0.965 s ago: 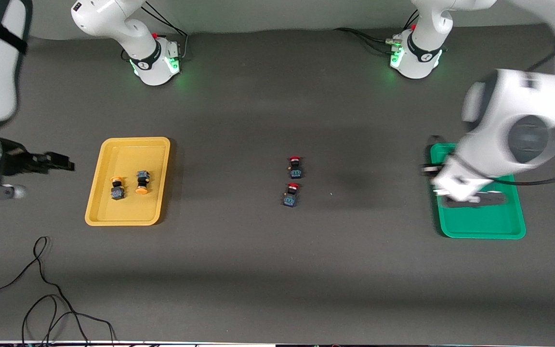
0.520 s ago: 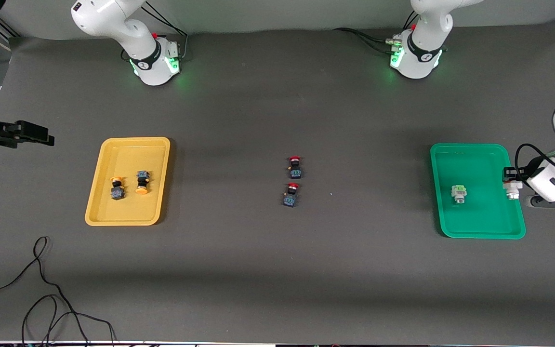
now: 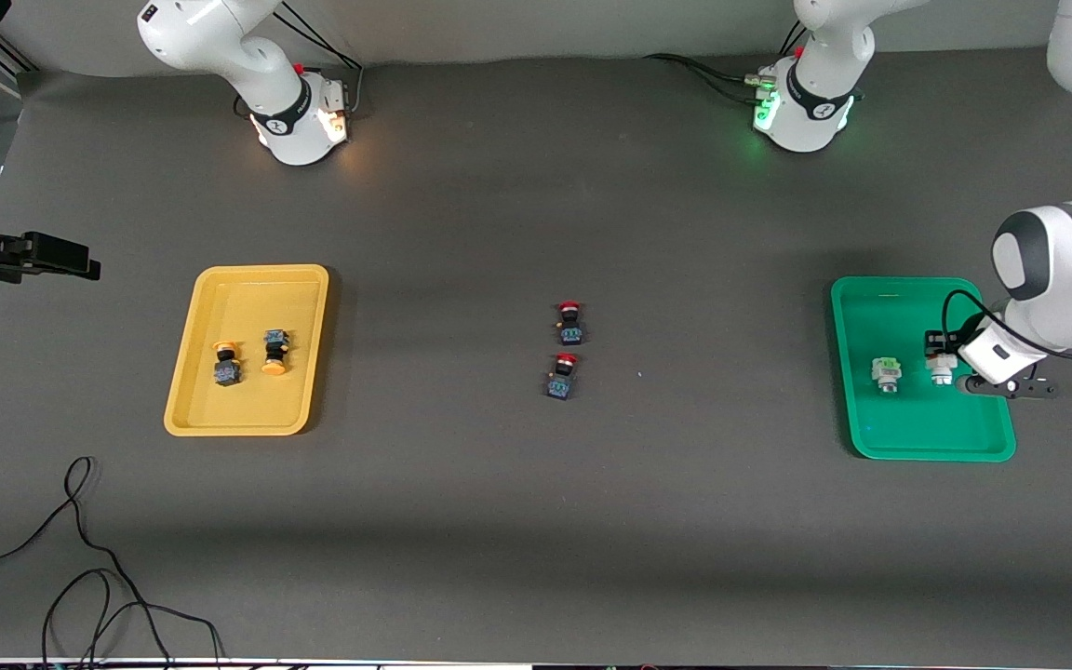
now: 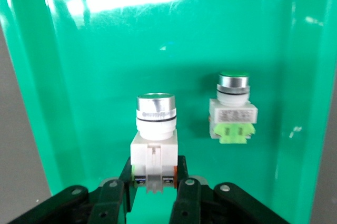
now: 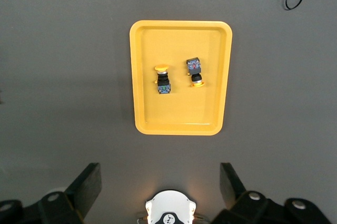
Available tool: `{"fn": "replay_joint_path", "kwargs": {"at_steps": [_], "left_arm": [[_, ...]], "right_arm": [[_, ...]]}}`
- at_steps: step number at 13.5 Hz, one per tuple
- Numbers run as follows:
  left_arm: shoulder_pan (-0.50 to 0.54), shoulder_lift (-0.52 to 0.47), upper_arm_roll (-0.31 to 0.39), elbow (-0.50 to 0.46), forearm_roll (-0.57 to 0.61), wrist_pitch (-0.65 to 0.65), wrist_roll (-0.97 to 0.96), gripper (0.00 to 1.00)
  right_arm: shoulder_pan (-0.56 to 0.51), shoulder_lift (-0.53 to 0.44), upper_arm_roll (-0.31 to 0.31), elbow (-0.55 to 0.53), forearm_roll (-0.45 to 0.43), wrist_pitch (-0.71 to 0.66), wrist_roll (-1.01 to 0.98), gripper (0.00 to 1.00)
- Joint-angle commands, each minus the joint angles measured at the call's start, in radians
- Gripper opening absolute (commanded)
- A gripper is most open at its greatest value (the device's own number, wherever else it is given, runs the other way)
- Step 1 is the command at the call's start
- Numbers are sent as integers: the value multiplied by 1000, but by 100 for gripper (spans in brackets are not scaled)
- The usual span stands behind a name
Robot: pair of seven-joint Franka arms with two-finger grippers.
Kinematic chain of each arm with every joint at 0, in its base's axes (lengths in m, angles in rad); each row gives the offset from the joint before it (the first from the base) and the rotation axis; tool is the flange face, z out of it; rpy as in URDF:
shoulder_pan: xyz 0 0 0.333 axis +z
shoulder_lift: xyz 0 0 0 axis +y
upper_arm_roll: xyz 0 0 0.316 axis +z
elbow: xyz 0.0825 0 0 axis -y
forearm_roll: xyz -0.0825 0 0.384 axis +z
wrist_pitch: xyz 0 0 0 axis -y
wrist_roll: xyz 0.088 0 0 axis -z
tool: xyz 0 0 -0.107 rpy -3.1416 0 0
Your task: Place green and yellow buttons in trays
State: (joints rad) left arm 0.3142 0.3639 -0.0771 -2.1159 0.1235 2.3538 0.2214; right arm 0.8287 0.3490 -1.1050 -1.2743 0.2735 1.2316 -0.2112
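Left wrist view shows left pincer (image 4: 154, 177) gripping whitish button (image 4: 154, 134) over green tray (image 4: 95, 55).

This looks like a robot lab, not a home. Two white robot arms are bolted down at the top edge of a big dark grey counter (image 3: 499, 521), and their bases (image 3: 299, 130) glow with small lights. Thick black cables (image 3: 713, 74) plug into the bases, and a loose black wire (image 3: 89, 558) lies curled near the counter's front corner. The counter has a plain grey mat.
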Motion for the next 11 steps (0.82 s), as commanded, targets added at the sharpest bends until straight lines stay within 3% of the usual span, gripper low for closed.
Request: {"fn": "replay_joint_path", "kwargs": {"at_steps": [1,2,3,4,5,8,9,11], "left_arm": [[23,32,-1,4,13,48,-4,59],[23,32,-1,5,13,48,-5,82],[23,30,-1,10,13,44,-10,92],[23,26,-1,17,13,33,-10,95],[25,15,-1,31,13,16,-4,95],[20,-49,-4,140,13,-169,9,96],[11,-69,-7,193,13,-262,7,96],[0,-107,-26,313,13,-454,7,96]], "right_arm": [[3,8,-6,24,-8,-24,9,100],[3,8,-4,23,-8,-24,9,100],[-9,8,4,23,-7,-24,9,100],[-35,7,39,30,-8,-30,10,100],[-115,1,118,33,-16,-34,16,100],[-363,-86,507,46,-167,-49,114,100],[-423,-103,601,40,-207,-49,143,100],[-511,-113,704,38,-214,-49,154,100]]}}
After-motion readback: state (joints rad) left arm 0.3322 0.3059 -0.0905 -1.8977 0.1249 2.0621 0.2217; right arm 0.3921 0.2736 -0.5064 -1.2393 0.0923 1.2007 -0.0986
